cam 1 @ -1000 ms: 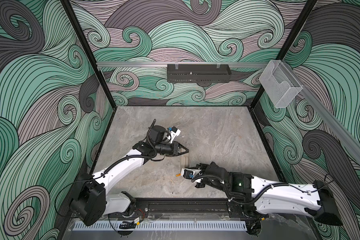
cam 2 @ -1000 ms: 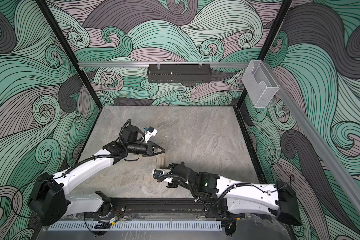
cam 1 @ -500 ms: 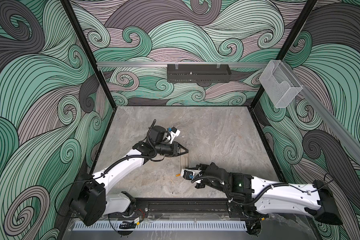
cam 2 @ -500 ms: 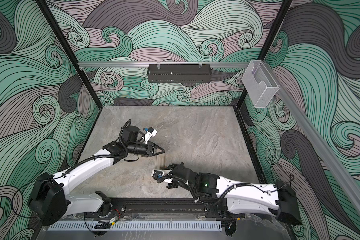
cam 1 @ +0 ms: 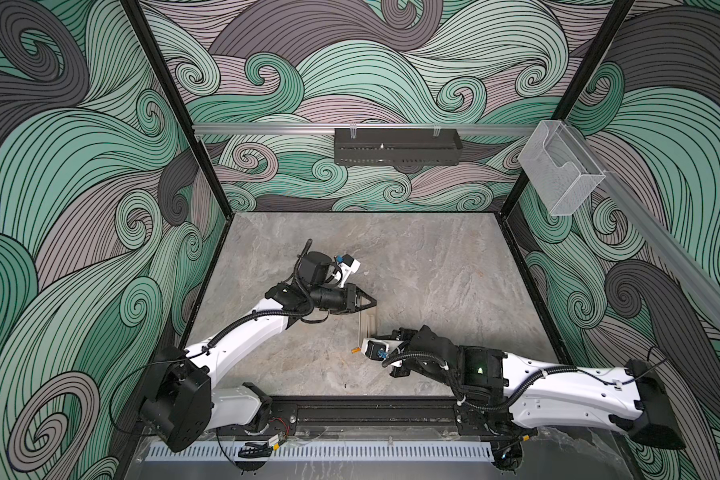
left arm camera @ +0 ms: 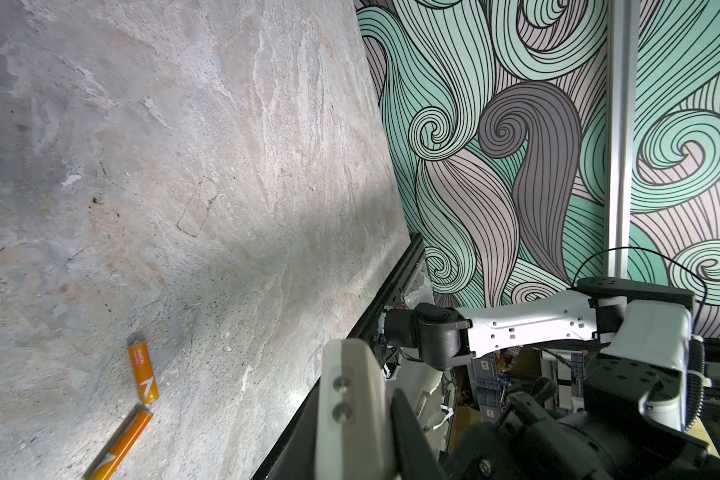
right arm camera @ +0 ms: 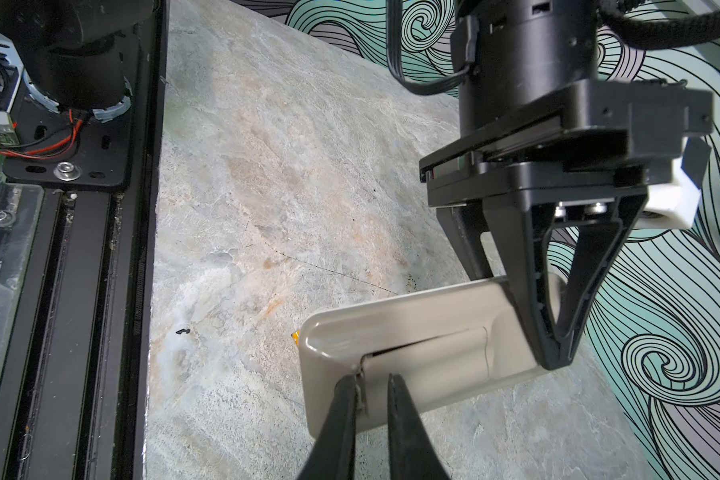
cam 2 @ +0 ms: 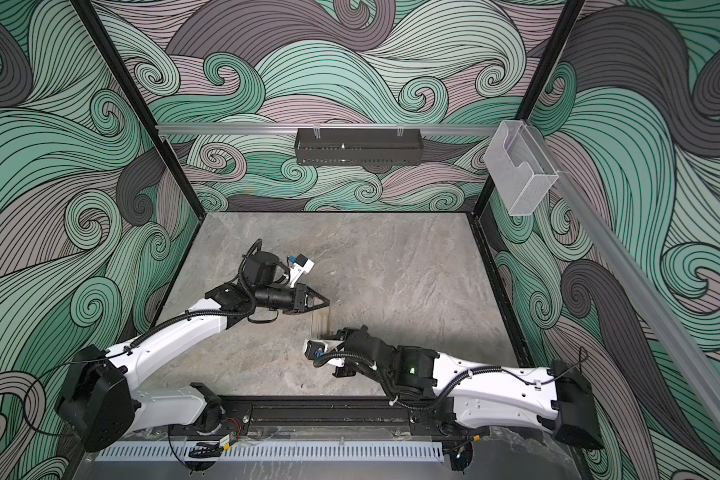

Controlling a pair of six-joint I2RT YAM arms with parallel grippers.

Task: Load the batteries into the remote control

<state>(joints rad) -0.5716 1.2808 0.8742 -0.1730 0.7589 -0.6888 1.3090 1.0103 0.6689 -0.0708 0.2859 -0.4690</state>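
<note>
While the slim pale plastic remote control (right arm camera: 412,328) is held well above the grey stone-look bench (right arm camera: 267,166), the left hand (right arm camera: 553,361), clenched to a point, grips the end of the casing farthest from the right hand (right arm camera: 371,386). That right hand stands with its black fingers a narrow slit apart and nothing visible between them. One tip touches the end of the rectangular battery cover (right arm camera: 433,353), where a dark gap shows along the cover's edge. Two slim orange cylindrical batteries (left arm camera: 143,373) lie loose on the bench, ends close together at an angle, below the remote and the right hand. The remote looks light, rigid and smooth, so it would likely skate unless pinned. Its cover seems thin and apt to crack if levered hard. Each battery is probably stiff, light and ready to roll, so best pinched across its middle.
</note>
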